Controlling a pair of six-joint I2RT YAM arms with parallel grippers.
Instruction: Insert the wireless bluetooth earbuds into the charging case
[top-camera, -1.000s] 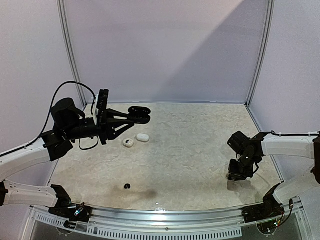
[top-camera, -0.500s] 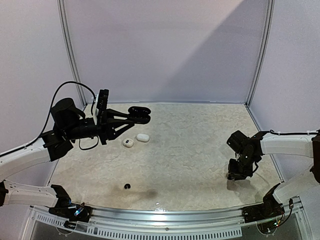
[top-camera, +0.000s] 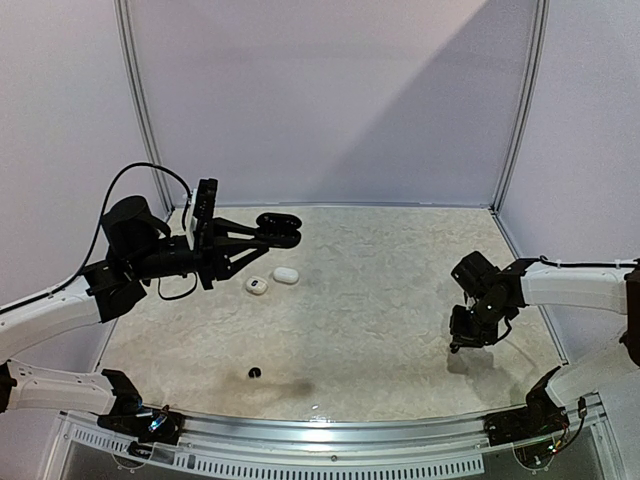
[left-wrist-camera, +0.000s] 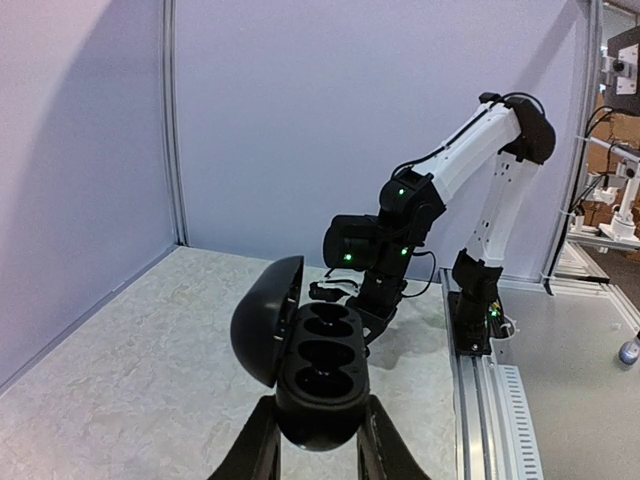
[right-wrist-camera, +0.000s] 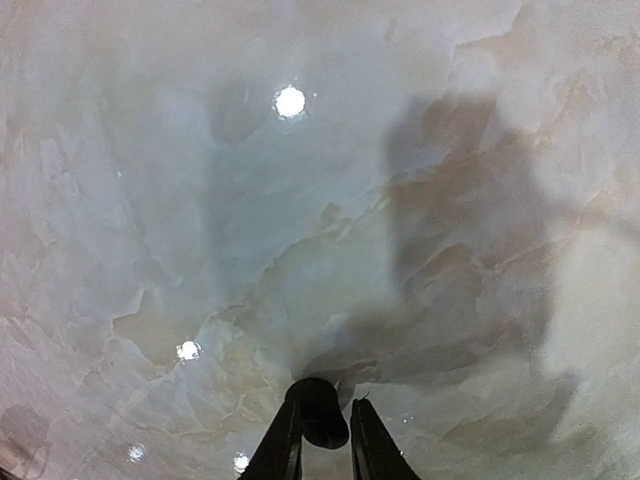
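My left gripper (top-camera: 262, 236) is shut on an open black charging case (top-camera: 279, 229), held in the air over the far left of the table. In the left wrist view the case (left-wrist-camera: 320, 372) shows its lid swung open to the left and its dark wells. My right gripper (top-camera: 468, 340) is at the right, just above the table, shut on a round black earbud (right-wrist-camera: 318, 412). A second black earbud (top-camera: 254, 373) lies near the front left. A white case (top-camera: 286, 274) and a white case (top-camera: 257, 285) with a black mark lie under the black case.
The marble-patterned table (top-camera: 370, 300) is bounded by purple walls behind and at the sides. A metal rail (top-camera: 330, 425) runs along the front edge. In the left wrist view the right arm (left-wrist-camera: 400, 225) stands beyond the case.
My right gripper has moved slightly left and up from the table with the black earbud. The left arm has not moved.
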